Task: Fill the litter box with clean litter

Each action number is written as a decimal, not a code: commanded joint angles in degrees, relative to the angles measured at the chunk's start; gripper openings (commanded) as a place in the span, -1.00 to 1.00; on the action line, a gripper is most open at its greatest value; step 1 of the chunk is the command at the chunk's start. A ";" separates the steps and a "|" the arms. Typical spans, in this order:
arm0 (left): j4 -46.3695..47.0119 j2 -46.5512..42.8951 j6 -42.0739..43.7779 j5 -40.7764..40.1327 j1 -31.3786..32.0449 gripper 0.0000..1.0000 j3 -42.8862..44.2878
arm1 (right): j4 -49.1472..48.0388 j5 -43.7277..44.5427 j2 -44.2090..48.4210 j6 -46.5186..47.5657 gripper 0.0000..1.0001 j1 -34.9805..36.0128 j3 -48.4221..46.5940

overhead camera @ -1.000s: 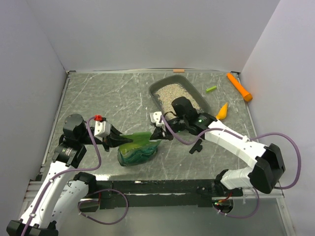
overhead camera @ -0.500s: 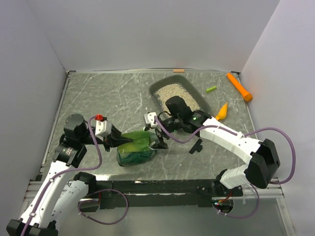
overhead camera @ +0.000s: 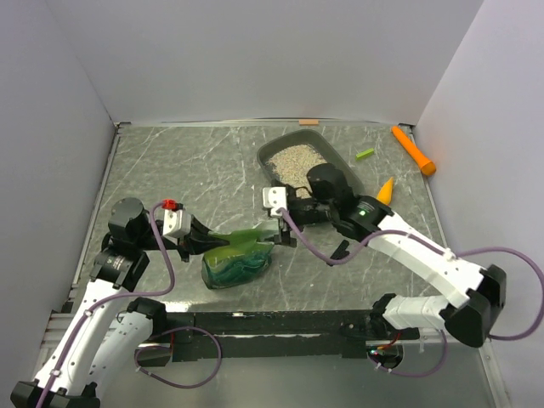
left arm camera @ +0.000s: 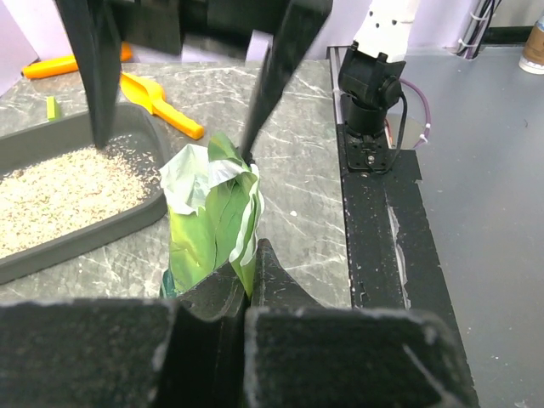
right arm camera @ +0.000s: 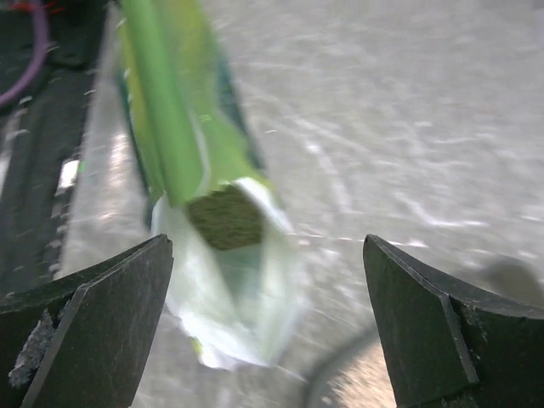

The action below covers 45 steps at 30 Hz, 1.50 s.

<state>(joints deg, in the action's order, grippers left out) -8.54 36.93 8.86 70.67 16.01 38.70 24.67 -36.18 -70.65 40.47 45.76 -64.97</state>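
Observation:
The dark grey litter box sits at the back right with pale litter in it. It also shows in the left wrist view as the litter box holding litter. A crinkled green bag lies left of it. My left gripper is shut on the bag's left edge. My right gripper is open just off the bag's mouth. In the right wrist view, litter shows inside the blurred bag, between the wide-apart fingers.
An orange-yellow scoop lies right of the litter box, also visible as the scoop. An orange stick and a small green piece lie at the back right. The black base rail runs along the near edge.
My right gripper has opened, let go of the bag's mouth, and drawn back toward the litter box. The left gripper keeps its hold; the bag has sagged slightly.

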 commanded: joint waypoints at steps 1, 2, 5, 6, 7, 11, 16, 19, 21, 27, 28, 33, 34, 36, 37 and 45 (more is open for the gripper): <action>5.11 -1.16 0.89 2.19 0.16 -0.99 2.08 | -5.41 5.95 4.29 -2.05 0.99 -0.05 -2.35; 5.19 -1.16 0.89 2.36 0.16 -0.98 1.91 | -5.33 5.95 4.56 -2.49 0.99 -0.05 -2.70; 4.93 -0.98 0.89 2.45 0.16 -0.98 2.00 | -3.32 3.67 3.77 -3.12 0.99 -0.05 -5.60; 5.02 -0.98 0.98 2.36 0.16 -0.99 2.00 | -1.22 1.32 3.42 -3.03 0.99 0.03 -7.61; 5.11 -0.89 0.98 2.45 0.16 -0.99 1.91 | -0.42 -0.10 3.07 -3.11 0.99 -0.05 -8.41; 4.84 -0.28 1.07 2.54 0.16 -0.98 2.17 | 4.59 -9.07 -0.26 -2.32 0.99 0.03 -14.73; 5.02 0.34 0.81 2.19 0.16 -0.98 2.08 | 7.67 -13.03 -3.96 -2.33 0.99 0.82 -18.00; 5.46 0.42 0.72 2.01 0.16 -0.99 1.91 | 10.05 -13.56 -5.10 -0.74 1.00 2.14 -18.96; 5.46 0.60 0.89 2.19 0.16 -0.98 1.91 | 11.19 -14.00 -5.63 0.57 0.99 2.84 -19.40; 5.37 0.69 1.07 2.36 0.16 -0.99 1.91 | 11.29 -16.20 -8.35 0.40 0.99 4.16 -20.20; 5.55 0.69 0.89 2.36 0.16 -0.99 1.99 | 10.85 -16.20 -8.80 0.14 0.99 4.51 -20.37; 5.72 0.51 0.72 2.36 0.16 -0.99 1.82 | 9.52 -15.67 -12.22 -0.92 0.99 6.10 -21.34; 5.72 0.51 0.63 2.19 0.16 -0.98 1.82 | 9.09 -15.67 -12.75 -1.35 0.99 6.36 -21.86; 5.90 0.43 0.63 1.93 0.16 -0.98 1.73 | 8.21 -15.58 -14.07 -1.71 0.95 7.24 -22.30; 5.90 0.43 0.46 1.58 0.16 -0.99 1.64 | 8.12 -15.50 -14.60 -1.80 0.92 7.68 -23.09; 5.81 -0.80 0.63 -0.62 0.25 -0.98 1.64 | 15.14 -15.06 -21.45 -0.74 -0.53 8.91 -30.39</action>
<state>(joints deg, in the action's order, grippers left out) -7.14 37.58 8.78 70.43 16.01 38.70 36.97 -49.87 -90.08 38.81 54.17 -90.21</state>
